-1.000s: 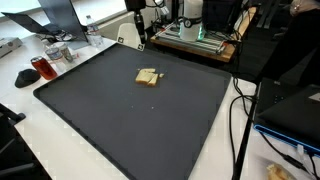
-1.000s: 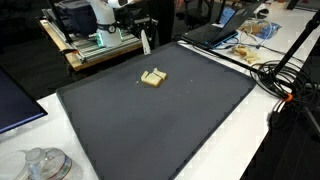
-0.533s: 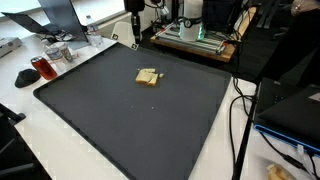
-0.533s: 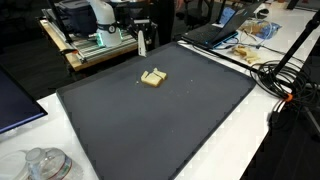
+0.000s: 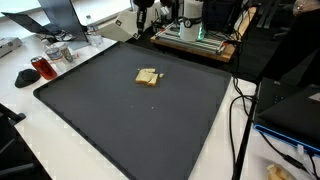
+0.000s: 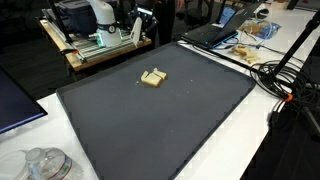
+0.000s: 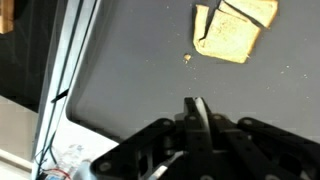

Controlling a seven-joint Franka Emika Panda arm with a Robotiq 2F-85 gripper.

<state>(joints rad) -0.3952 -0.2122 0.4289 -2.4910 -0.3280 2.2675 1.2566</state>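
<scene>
— Since a second ago the gripper (image 5: 140,17) has risen and pulled back past the far edge of the black mat (image 5: 120,130); before that it hung lower, right over that edge.

— And the bread (image 5: 148,76)?

— Unmoved. Both exterior views show it lying flat on the mat, somewhat nearer the far edge than the near one and well apart from the gripper.

— Is anything held?

— Yes. The wrist view shows the two fingers closed on a thin white plate, seen edge-on between them, above bare mat.

— What does that camera show of the bread?

— A tan slice sits at the top right of the view, with a smaller piece lying against its upper right corner (the frame cuts off the top, so I cannot tell how many pieces there are). One small crumb (image 7: 187,58) lies on the mat just beside the slice, on the side toward the fingers.

— What stands around the mat?

— It lies on a white table (image 5: 50,140). A wooden stand (image 5: 195,38) carrying a green-lit machine sits just behind the far edge, near the gripper. In an exterior view a laptop (image 6: 215,35) and a tangle of cables (image 6: 285,75) lie off one side of the mat.
</scene>
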